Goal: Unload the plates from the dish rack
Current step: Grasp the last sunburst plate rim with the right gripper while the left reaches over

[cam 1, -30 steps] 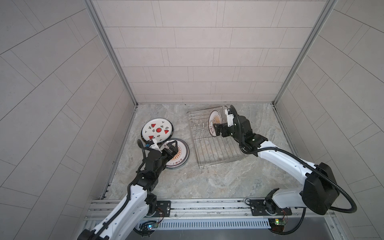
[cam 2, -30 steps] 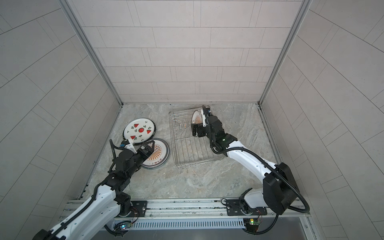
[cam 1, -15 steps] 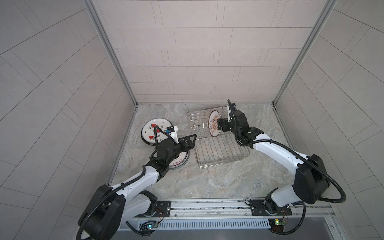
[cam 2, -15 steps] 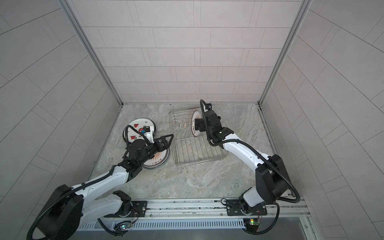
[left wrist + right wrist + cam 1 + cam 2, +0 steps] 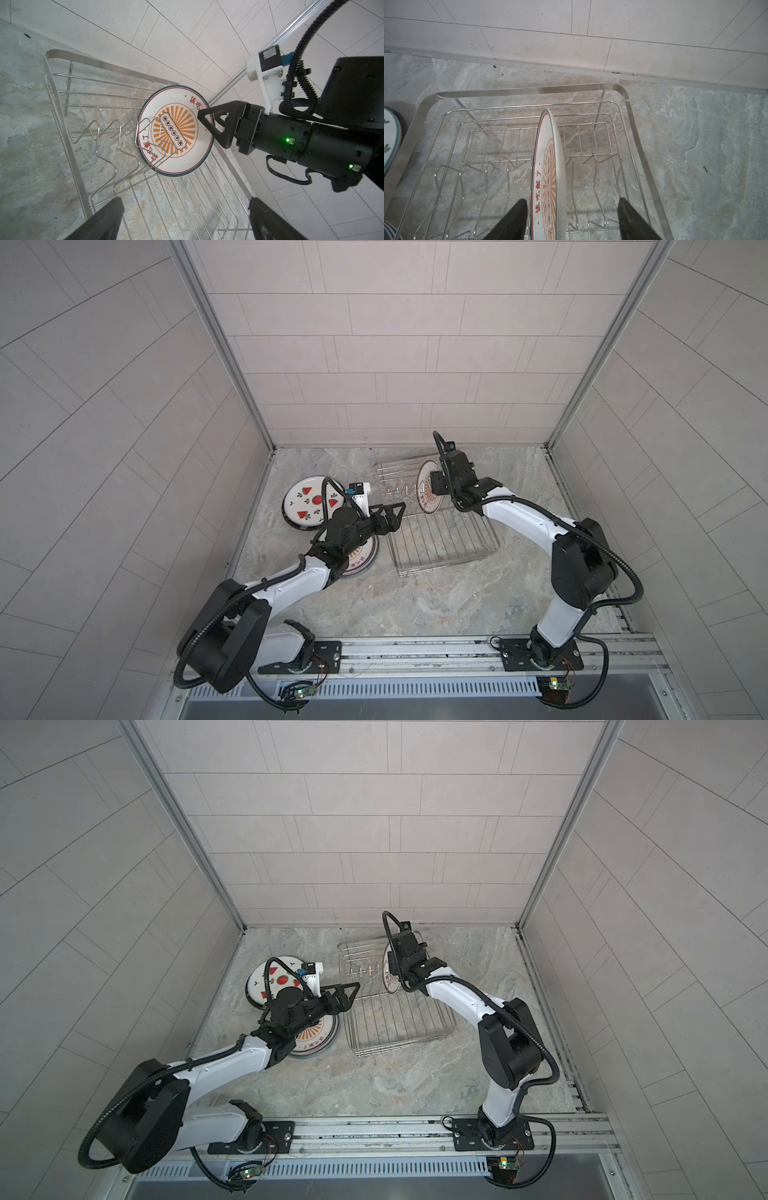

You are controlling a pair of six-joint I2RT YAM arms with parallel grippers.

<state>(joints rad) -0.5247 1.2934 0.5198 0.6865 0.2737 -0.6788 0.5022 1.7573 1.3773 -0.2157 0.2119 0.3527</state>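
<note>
two white patterned plates (image 5: 301, 506) are out; one round sunburst plate (image 5: 182, 124) stands in the silver wire rack (image 5: 529, 90), right gripper (image 5: 572, 200) straddling it unclenched, left gripper (image 5: 185, 200) gaping empty.

The dish rack (image 5: 631, 116) is bright metal wire; the plate (image 5: 550, 176) between the matt black right gripper's (image 5: 572, 200) jaws looks smooth and glossy.

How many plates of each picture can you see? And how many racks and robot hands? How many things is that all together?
Watermelon plate: 1
Sunburst plates: 2, one standing, one lying flat
Dish rack: 1
Robot hands: 2, left hand, right hand
Total: 6
Any plates hidden underneath others aren't counted.
</note>
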